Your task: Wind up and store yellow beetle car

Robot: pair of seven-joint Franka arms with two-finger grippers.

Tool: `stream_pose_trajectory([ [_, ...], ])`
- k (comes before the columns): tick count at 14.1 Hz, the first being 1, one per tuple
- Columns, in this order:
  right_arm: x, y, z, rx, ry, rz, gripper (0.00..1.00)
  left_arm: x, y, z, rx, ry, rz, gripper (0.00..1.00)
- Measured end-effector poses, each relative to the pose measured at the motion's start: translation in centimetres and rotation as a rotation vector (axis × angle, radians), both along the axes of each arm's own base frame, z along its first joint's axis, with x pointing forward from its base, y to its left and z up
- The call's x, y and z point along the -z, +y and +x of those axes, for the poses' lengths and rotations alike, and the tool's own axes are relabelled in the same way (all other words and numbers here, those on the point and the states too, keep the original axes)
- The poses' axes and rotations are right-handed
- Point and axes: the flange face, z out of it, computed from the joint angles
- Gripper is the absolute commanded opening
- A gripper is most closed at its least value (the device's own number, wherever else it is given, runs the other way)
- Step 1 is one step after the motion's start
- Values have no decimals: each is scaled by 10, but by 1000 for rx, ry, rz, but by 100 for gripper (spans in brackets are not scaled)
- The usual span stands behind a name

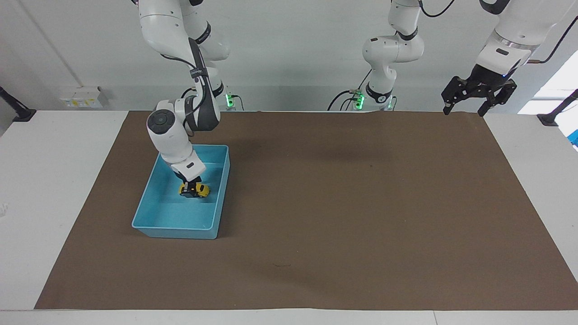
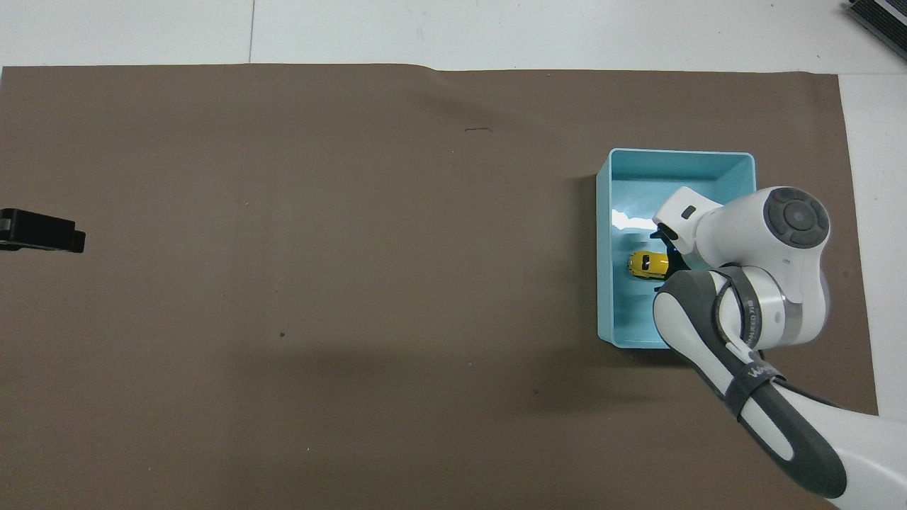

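The right tool [image 1: 193,185] is down inside the blue bin [image 1: 149,211], at the yellow beetle car [image 1: 195,190], its dark tips spread open, clear of the car on either side. Those tips have already let go of the car, though the white wrist hides most of the tool from above, and from across the surface the tips merge with the car's dark windows and wheels. The car [image 2: 648,263] is within the bin's walls, roughly midway along the bin [image 2: 604,283] and nearer the wall that faces the middle of the surface; it looks to be at or very close to the bin floor, upright on its wheels, though I cannot be sure it is fully resting there. Judging from this, the storing step is almost finished: the car is already in the container, and what remains is for the right tool to lift clear of the bin without dragging the car along. Whether the winding-up was carried out cannot be read from these views. The left tool [image 1: 477,93] waits raised over the corner of the brown mat [image 1: 343,203] at the left arm's end of the surface, its jaws spread wide and holding nothing.
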Motion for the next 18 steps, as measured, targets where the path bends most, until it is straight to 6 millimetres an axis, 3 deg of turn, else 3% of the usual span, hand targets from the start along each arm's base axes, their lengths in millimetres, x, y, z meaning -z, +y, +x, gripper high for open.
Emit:
stream_pose_trajectory([
  [3,-14,0,9,0,-22,1,100,0,0,0,0,0,0,100],
  [8,-56,4,30,-3,-42,0,100,0,0,0,0,0,0,100],
  [18,-122,5,50,0,-137,2,100,0,0,0,0,0,0,100],
])
